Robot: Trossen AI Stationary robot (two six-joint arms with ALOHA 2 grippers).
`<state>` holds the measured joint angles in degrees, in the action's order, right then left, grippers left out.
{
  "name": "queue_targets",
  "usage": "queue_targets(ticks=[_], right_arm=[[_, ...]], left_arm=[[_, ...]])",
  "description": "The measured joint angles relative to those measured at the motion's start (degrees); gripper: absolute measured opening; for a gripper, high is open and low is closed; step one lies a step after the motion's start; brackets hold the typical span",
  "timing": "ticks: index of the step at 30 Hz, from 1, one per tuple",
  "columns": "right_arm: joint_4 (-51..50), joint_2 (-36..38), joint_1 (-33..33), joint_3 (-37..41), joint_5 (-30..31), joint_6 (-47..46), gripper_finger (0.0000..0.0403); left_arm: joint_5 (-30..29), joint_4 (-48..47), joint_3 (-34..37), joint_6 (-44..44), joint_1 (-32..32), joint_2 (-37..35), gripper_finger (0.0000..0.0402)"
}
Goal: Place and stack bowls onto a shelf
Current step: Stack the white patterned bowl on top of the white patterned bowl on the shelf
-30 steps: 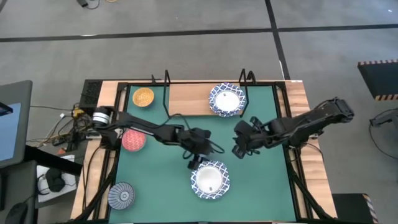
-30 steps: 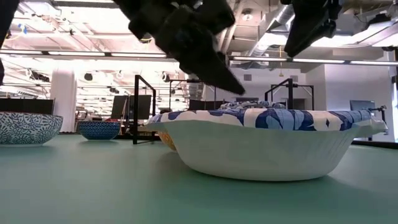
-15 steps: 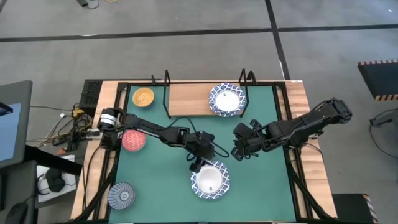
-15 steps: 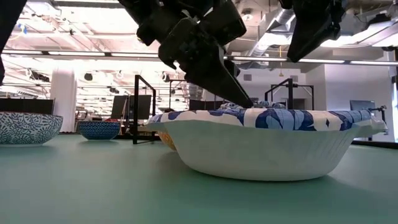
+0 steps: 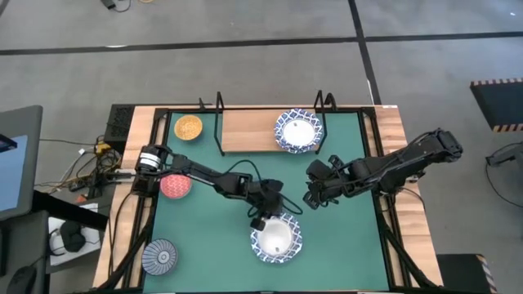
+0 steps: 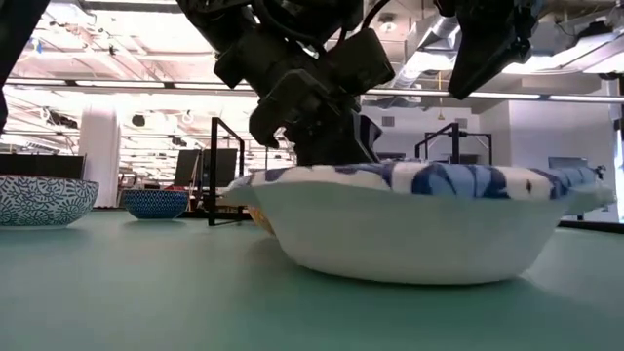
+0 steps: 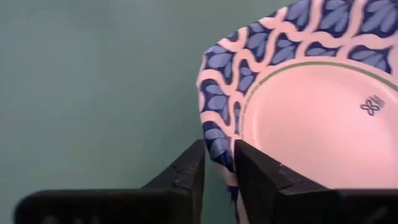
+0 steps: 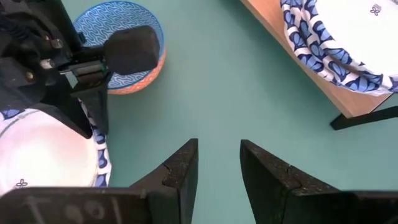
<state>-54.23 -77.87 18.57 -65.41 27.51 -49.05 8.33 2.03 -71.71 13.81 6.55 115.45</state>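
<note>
Low view puts the nearest bowl (image 6: 414, 219) right in front: a white one with a blue lattice rim, sitting on the green mat at the front middle of the bench (image 5: 392, 143). The left end effector (image 5: 263, 214) has come in over its rim, and the left wrist view shows why it sits there: one finger (image 7: 186, 171) outside the wall, the other inside, still closing on the rim at its edge. A rim pinch is probably the only workable hold on so wide and shallow a bowl, and the bowl still rests on the mat, with no lift begun yet.

Just beyond, the right end effector (image 5: 311, 196) hangs above bare mat with its fingers (image 8: 180, 165) parted and nothing between them, apparently waiting clear of the left arm's path.

To the left lie the grey-blue ribbed bowl (image 5: 158, 256) at the front corner and the red bowl (image 5: 175, 184) farther back, both untouched.

Farthest off stands the shelf (image 5: 249, 131), its wood board holding another lattice bowl (image 5: 297, 131) at the right end; that is likely where the front bowl should stack. The orange-yellow bowl (image 5: 189, 126) sits just left of the shelf, on the mat.
</note>
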Motion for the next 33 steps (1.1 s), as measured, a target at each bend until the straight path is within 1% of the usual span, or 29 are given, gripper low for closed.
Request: queue_targets(ticks=[2, 5, 10, 13, 15, 18, 20, 24, 25, 29, 33], right_arm=[[-0.04, 0.00, -0.20, 0.00, -0.02, -0.01, 0.0146], [-0.10, 0.00, -0.31, 0.00, -0.04, 0.01, 0.0146], [-0.85, 0.00, -0.74, -0.22, 0.03, 0.13, 0.0146], [-2.73, 0.00, -0.74, -0.85, 1.13, 1.10, 0.0146], [-3.90, 0.00, -0.72, -0.85, 1.33, 1.67, 0.0146], [-4.34, 0.49, -0.01, -0.85, 3.50, 2.39, 0.0146], [-3.39, 0.53, 1.04, -0.85, 5.71, 2.67, 0.0150], [-0.80, 0.50, 3.46, -0.85, 7.25, 3.01, 0.0166], [0.36, 0.51, 4.13, -0.71, 7.67, 3.12, 0.0172], [6.12, 0.49, 5.86, 0.43, 8.92, 5.51, 0.0200], [9.77, 0.11, 5.30, 0.44, 11.13, 7.56, 0.0226]], left_arm=[[1.66, -0.16, 0.02, 0.74, 0.18, 0.03, 0.0038], [2.09, -0.79, 0.03, 1.45, 0.45, 0.03, 0.0009], [1.47, -1.57, 0.08, 1.40, 0.66, -0.52, 0.0002], [1.09, -1.79, 0.14, 1.39, 0.68, -1.94, 0.0001], [-1.20, -1.89, 0.17, 1.38, 0.72, -3.82, 0.0001], [-7.00, -2.00, 0.17, 1.43, 0.74, -7.20, 0.0000], [-11.54, -2.63, 0.17, 1.47, 0.74, -9.68, 0.0000], [-19.39, -2.73, 0.21, 2.07, 0.70, -14.67, 0.0000], [-20.99, -1.56, 0.55, 2.13, 0.63, -15.79, 0.0000], [-25.23, 2.16, 4.22, 2.45, 0.14, -20.64, 0.0000], [-27.61, 7.97, 9.16, 1.71, -0.67, -24.87, 0.0000]])
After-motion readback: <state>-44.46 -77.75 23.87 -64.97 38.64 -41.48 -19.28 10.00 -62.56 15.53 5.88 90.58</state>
